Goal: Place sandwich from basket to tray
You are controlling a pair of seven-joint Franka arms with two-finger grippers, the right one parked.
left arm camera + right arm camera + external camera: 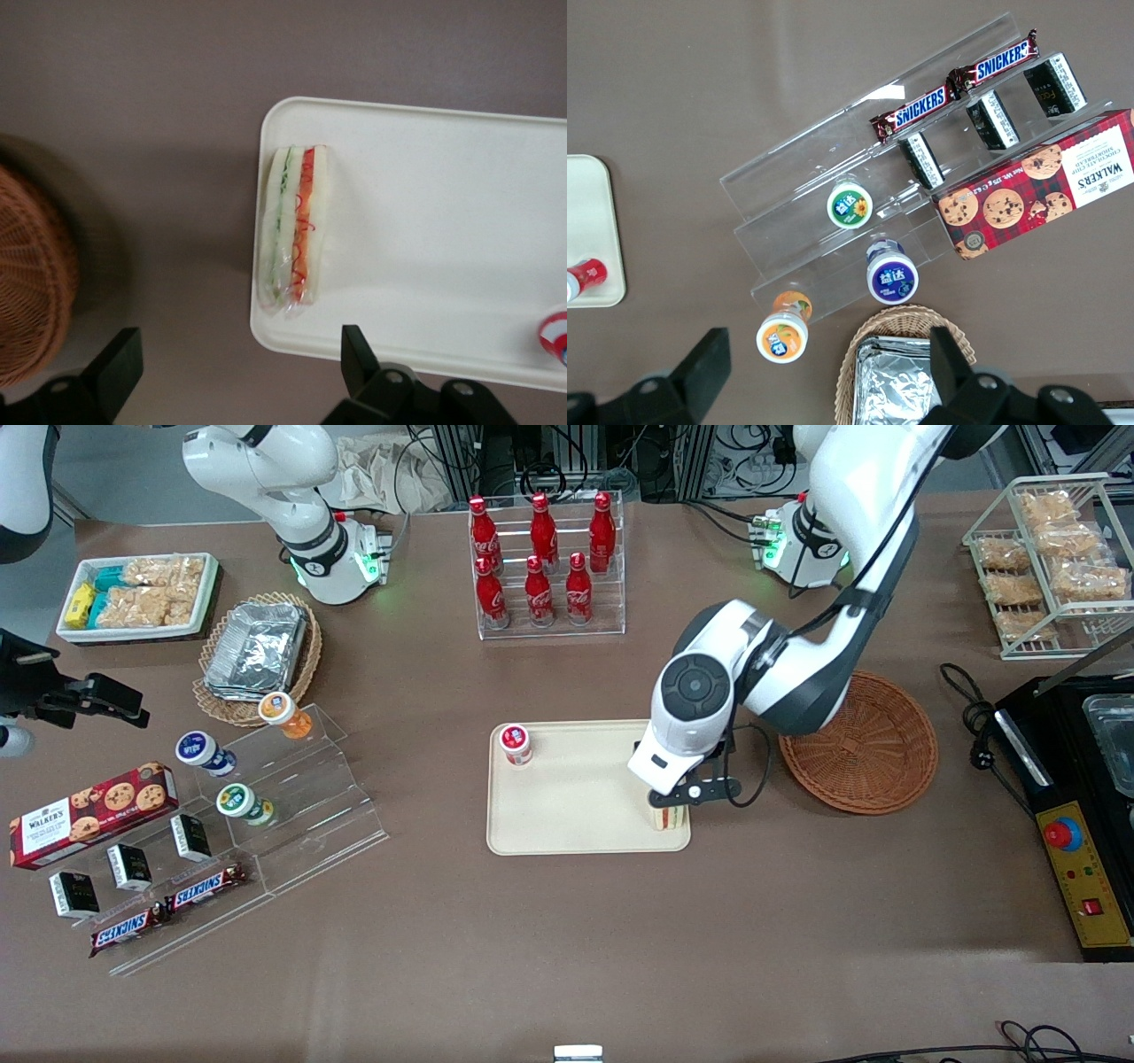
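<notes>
The sandwich (295, 232) lies on the tray (461, 221) at its basket (873, 741) end, the gripper (239, 372) above it, fingers (359, 354) wide open, holding nothing.

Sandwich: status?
Tool open, above the tray's edge. Sandwich released, lying on tray, basket empty. Small red cup on tray, well apart.
</notes>
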